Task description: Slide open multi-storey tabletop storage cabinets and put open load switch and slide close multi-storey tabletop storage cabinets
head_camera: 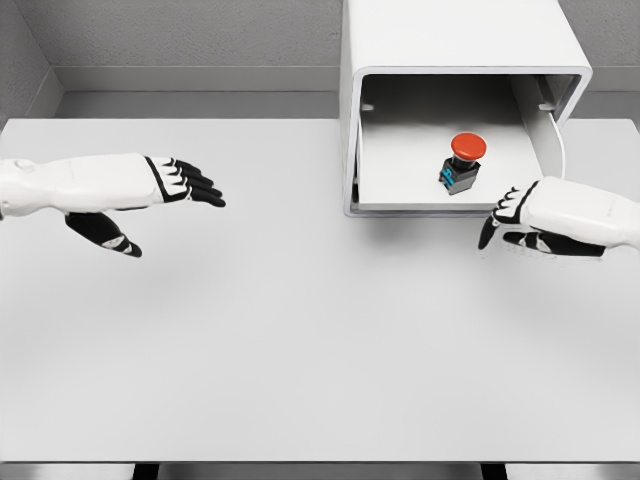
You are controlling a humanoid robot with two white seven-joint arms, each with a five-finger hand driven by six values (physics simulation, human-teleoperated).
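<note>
A white storage cabinet (460, 40) stands at the back right of the table, its drawer (400, 190) slid out toward me. Inside the drawer sits the load switch (462, 165), a red mushroom button on a dark body with a blue side. My right hand (505, 222) hovers just in front of the drawer's right front corner, fingers curled downward and holding nothing. Far to the left, my left hand (185, 185) floats above the table with fingers stretched out and thumb hanging below, nothing in it.
The white table (300, 350) spreads across the view, with its front edge near the bottom. Grey walls rise behind the cabinet.
</note>
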